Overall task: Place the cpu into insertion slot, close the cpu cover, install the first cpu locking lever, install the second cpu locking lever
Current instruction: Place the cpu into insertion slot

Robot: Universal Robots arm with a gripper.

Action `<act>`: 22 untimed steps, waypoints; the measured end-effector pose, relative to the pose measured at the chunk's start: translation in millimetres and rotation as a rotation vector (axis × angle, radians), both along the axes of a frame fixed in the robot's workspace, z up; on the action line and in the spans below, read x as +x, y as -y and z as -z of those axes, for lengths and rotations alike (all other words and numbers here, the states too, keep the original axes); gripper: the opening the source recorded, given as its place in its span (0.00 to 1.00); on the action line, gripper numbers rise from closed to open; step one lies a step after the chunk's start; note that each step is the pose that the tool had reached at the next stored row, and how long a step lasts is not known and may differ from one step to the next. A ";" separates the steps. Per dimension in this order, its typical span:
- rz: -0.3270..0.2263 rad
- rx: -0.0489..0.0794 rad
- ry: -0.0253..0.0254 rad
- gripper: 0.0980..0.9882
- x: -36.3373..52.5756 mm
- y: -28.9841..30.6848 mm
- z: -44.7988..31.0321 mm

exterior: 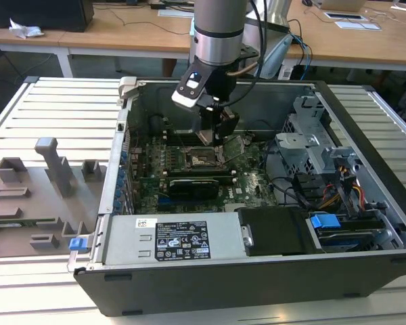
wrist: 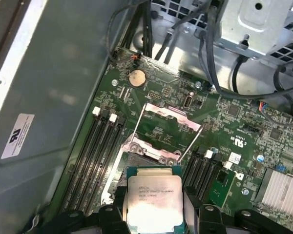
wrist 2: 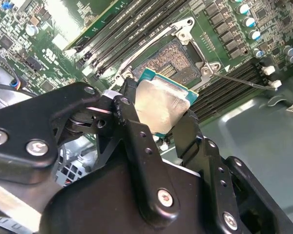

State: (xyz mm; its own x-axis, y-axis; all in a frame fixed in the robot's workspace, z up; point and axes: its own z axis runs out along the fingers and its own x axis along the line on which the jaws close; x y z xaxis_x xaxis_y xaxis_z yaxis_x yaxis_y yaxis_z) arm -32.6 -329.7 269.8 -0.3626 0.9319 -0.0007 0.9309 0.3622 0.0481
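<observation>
My gripper (exterior: 214, 134) hangs inside the open computer case, shut on the cpu (wrist: 153, 199), a small square chip with a silvery top (wrist 2: 161, 103). Black fingers (wrist 2: 128, 116) clamp two opposite edges of the chip in both wrist views. The cpu hovers just above the insertion slot (wrist 2: 172, 60), whose pale grid centre is bare and partly covered by the chip. The cpu cover (wrist: 172, 116) stands swung up and open on one side of the slot. A thin wire locking lever (wrist 2: 244, 81) sticks out beside the slot, unlatched.
The green motherboard (exterior: 250, 177) lies in the case floor, with long black memory slots (wrist: 95, 146) on both sides of the socket. A black card (exterior: 193, 186), a power supply (exterior: 172, 240), a drive cage (exterior: 311, 145) and cables (exterior: 345, 193) crowd the case. A grey fixture (exterior: 34, 196) sits outside.
</observation>
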 end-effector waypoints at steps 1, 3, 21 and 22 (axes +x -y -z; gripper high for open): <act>0.008 0.000 0.0000 0.50 0.0 0.0 0.0; 0.030 -0.001 0.0000 0.50 0.0 0.0 0.1; 0.249 -0.008 0.0001 0.50 0.0 0.0 0.9; 0.261 -0.009 0.0001 0.50 0.0 0.0 1.0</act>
